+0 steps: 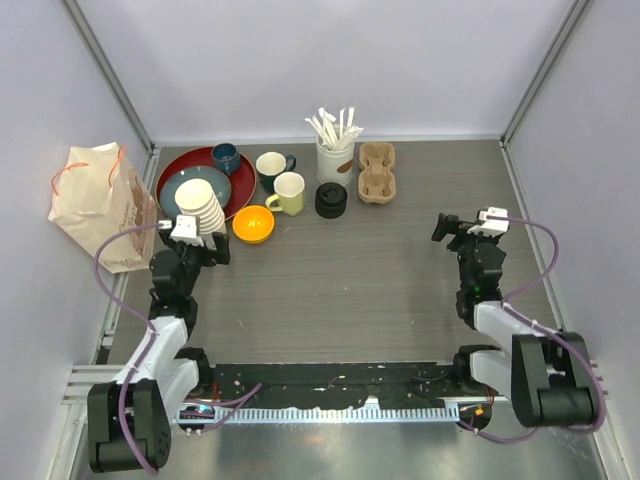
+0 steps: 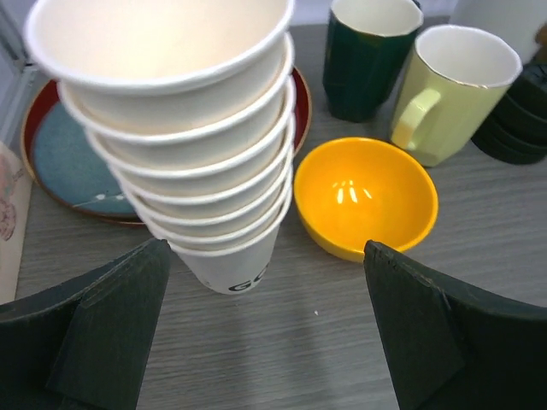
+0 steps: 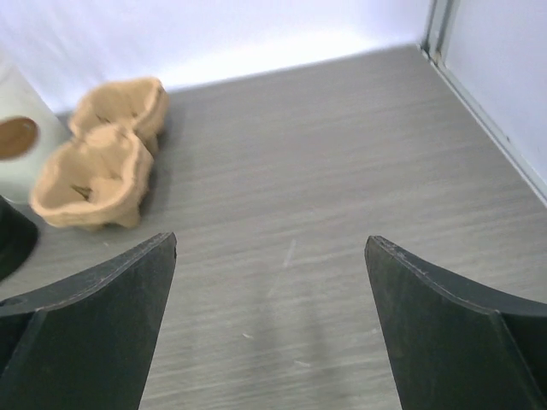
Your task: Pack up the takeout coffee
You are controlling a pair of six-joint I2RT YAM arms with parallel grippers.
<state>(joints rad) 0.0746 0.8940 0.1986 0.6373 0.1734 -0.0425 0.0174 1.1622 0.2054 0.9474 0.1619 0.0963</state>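
No lidded white cups show in any view. A stack of lidless white paper cups [image 1: 201,207] stands at the edge of the red tray [image 1: 176,172]; it fills the upper left of the left wrist view [image 2: 171,128]. A stack of black lids [image 1: 331,199] sits mid-back. A brown two-cup cardboard carrier [image 1: 377,172] lies behind it, also in the right wrist view [image 3: 101,166]. My left gripper [image 2: 265,252] is open and empty, just in front of the cup stack. My right gripper [image 3: 272,242] is open and empty over bare table at the right.
A paper bag [image 1: 100,200] stands at the far left. An orange bowl [image 2: 363,196], a pale yellow mug [image 2: 449,90] and a dark mug [image 2: 367,51] sit next to the cup stack. A white holder of stir sticks [image 1: 335,150] stands at the back.
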